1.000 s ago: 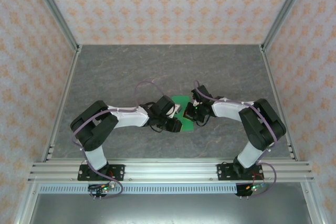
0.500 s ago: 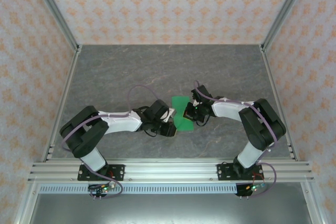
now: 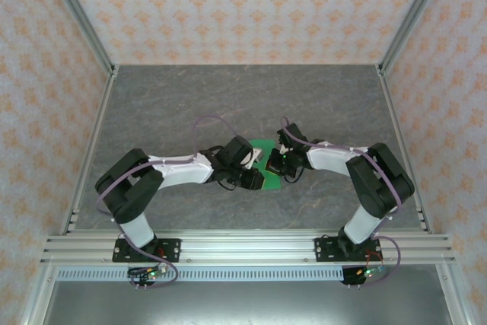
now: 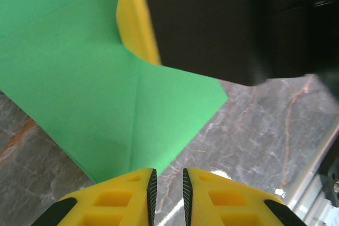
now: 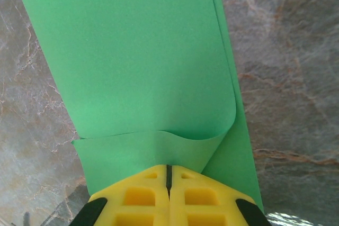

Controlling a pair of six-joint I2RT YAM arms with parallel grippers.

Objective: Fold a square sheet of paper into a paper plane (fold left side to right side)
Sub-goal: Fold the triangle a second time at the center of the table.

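Right claw (image 5: 168, 169): fingers together, pinched on the near edge of the square sheet of paper (image 5: 132, 51), whose upper layer curls up toward the tips. Left claw (image 4: 167, 175): fingers a narrow slit apart, gripping nothing, poised at the sheet's left border. Half a second earlier this arm stood drawn back, clear of the sheet; the right arm is unchanged. The sheet lies mid-worktop (image 3: 228, 97), between both arms.

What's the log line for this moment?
paper: folded over, corner curling | left fingers: slightly apart, at paper's edge | right fingers: shut, tips at paper, grip unclear
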